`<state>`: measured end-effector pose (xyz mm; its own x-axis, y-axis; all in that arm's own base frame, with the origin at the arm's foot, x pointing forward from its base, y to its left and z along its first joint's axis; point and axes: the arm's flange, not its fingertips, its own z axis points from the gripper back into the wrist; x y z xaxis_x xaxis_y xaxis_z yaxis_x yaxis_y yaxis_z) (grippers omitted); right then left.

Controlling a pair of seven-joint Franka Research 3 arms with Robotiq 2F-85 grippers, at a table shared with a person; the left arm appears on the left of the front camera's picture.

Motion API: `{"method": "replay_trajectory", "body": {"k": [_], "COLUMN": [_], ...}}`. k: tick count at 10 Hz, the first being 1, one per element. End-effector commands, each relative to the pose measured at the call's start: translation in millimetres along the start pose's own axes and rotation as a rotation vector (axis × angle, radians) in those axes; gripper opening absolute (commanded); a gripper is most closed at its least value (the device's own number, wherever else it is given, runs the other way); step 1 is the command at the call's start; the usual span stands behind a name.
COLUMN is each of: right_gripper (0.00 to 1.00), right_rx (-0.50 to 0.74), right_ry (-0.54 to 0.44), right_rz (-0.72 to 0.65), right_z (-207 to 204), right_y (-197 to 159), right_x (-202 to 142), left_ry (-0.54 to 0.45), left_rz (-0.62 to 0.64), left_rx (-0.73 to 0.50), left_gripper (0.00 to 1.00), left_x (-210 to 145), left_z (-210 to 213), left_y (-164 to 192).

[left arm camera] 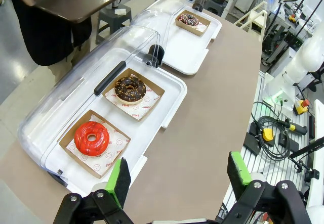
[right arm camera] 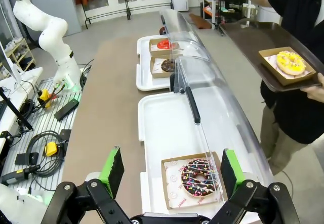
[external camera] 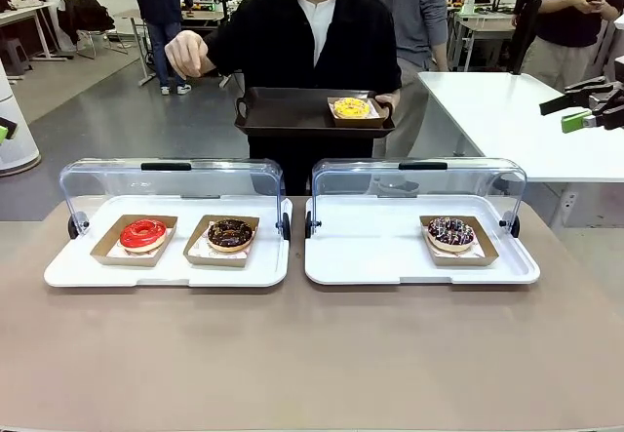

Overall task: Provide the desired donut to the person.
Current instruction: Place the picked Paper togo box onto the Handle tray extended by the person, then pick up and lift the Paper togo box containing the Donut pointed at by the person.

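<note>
Looks like choosing time! The person's hand [external camera: 187, 57] is up, left claw [left arm camera: 178, 177] and right claw [right arm camera: 171, 171] both gape empty; next, reach for red donut [external camera: 143, 234], chocolate donut [external camera: 230, 234] or sprinkled donut [external camera: 450, 231], as wanted.

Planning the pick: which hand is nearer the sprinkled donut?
Right. The right hand is aimed at the sprinkled donut, just ahead; the left hand is by the red donut, far from it.

Brown table [external camera: 312, 354], white side table [external camera: 507, 110], grey stool [left arm camera: 112, 10]
</note>
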<state>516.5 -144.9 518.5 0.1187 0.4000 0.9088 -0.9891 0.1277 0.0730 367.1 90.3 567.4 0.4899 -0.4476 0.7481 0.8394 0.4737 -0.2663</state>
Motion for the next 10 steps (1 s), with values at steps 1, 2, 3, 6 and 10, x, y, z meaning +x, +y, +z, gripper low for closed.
{"method": "replay_trajectory", "body": {"k": [1, 2, 3, 6, 10], "right_gripper": [1.00, 1.00, 1.00, 1.00, 1.00], "right_rx": [-0.004, -0.004, -0.004, -0.004, -0.004], "right_ry": [0.001, 0.001, 0.001, 0.001, 0.001], "right_rz": [-0.008, -0.008, -0.008, -0.008, -0.008], "right_z": [-0.4, -0.4, -0.4, -0.4, -0.4], "right_y": [-0.5, -0.5, -0.5, -0.5, -0.5], "right_x": [-0.5, -0.5, -0.5, -0.5, -0.5], "left_ry": [-0.009, -0.009, -0.009, -0.009, -0.009], "left_rz": [-0.003, -0.003, -0.003, -0.003, -0.003], "left_rx": [-0.004, -0.004, -0.004, -0.004, -0.004], "left_gripper": [1.00, 1.00, 1.00, 1.00, 1.00], "left_x": [-0.3, -0.3, -0.3, -0.3, -0.3], "left_z": [0.6, 0.6, 0.6, 0.6, 0.6], "left_y": [-0.3, -0.3, -0.3, -0.3, -0.3]}}
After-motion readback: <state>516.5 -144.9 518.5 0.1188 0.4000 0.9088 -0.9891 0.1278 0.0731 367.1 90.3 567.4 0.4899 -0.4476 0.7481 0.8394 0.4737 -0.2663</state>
